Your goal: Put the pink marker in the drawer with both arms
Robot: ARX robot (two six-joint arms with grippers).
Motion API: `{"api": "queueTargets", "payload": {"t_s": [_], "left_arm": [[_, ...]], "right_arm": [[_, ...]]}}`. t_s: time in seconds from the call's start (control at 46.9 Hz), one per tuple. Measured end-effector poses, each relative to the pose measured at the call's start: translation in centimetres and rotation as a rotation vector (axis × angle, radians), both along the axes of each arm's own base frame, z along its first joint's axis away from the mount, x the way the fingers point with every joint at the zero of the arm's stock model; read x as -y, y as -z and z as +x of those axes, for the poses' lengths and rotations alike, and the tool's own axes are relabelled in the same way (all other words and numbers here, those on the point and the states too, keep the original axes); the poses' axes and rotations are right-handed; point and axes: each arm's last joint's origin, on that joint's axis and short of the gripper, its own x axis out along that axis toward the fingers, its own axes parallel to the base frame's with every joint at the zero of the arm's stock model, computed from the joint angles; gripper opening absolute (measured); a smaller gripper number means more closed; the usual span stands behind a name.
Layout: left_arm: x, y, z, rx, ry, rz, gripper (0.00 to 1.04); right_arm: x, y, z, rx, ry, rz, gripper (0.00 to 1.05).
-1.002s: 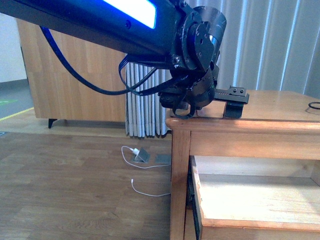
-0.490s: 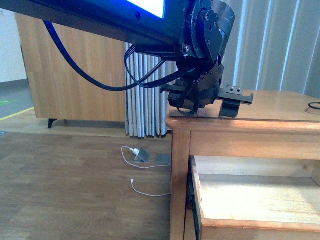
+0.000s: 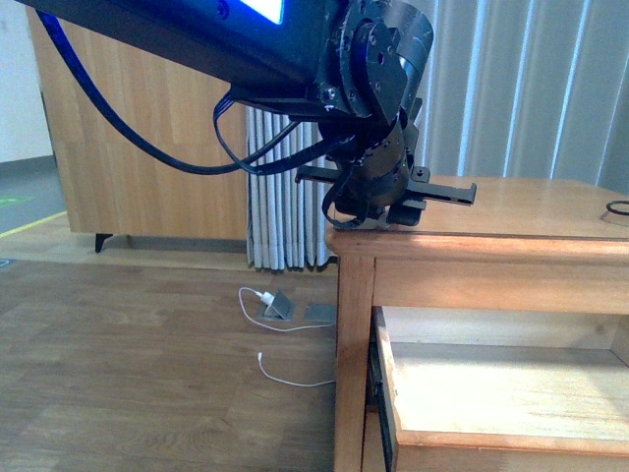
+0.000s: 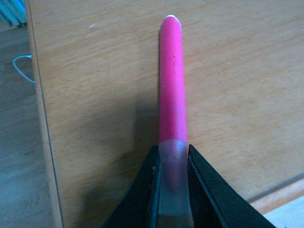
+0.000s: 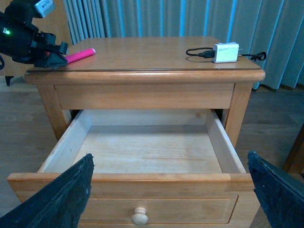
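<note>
- Compared with the earlier front pictures, the wrist of the left arm (image 3: 369, 69) has been turned and drawn back toward the near left corner of the nightstand (image 3: 472, 246). Less of the arm's lit blue panel (image 3: 260, 8) is shown.
- The drawer (image 3: 388, 379) has been left as it was, pulled well out, with its pale floor bare.
- The left arm is stretched in from the upper left of the front view, its wrist bent down over that corner of the top and its cable (image 3: 147, 138) hanging in a loop beneath.
- The left gripper (image 4: 172, 149) is closed narrowly on the pale translucent cap end of the pink marker (image 4: 172, 80). One black finger (image 4: 142, 190) is pressed to each side of the cap.
- The marker is laid flat on the nightstand top close to the side edge, its pink body pointing away from the jaws.
- The right gripper (image 5: 169, 156) is held before the drawer front above the knob (image 5: 139, 216), spread wide with nothing in it.
- A white charger (image 5: 225, 52) is seen near the front right corner of the top.
</note>
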Motion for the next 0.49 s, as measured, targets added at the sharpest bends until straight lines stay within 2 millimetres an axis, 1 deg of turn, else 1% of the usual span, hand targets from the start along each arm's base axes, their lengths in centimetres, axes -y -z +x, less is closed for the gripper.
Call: {"api": "queueTargets", "payload": {"t_s": [0.171,0.299,0.32,0.384,0.426,0.49], "left_arm": [[-1.0,0.1,-1.1,0.032,0.106,-0.057,0.14],[-2.0,-0.5,-2.6,0.074,0.214,-0.123,0.14],[-3.9,2.8,-9.2,0.050,0.706,-0.032,0.14],[-3.5,3.1,-9.2,0.045,0.712,-0.015,0.14],[-3.2,3.5,-8.8,0.043,0.705,0.001,0.14],[-2.6,5.1,-7.9,0.015,0.693,0.023,0.14]], "right_arm": [[0.0,0.0,0.0,0.000,0.000,0.000,0.96],[0.0,0.0,0.0,0.000,0.000,0.000,0.96],[0.0,0.0,0.0,0.000,0.000,0.000,0.96],[0.0,0.0,0.0,0.000,0.000,0.000,0.96],[0.0,0.0,0.0,0.000,0.000,0.000,0.96],[0.0,0.0,0.0,0.000,0.000,0.000,0.96]]}}
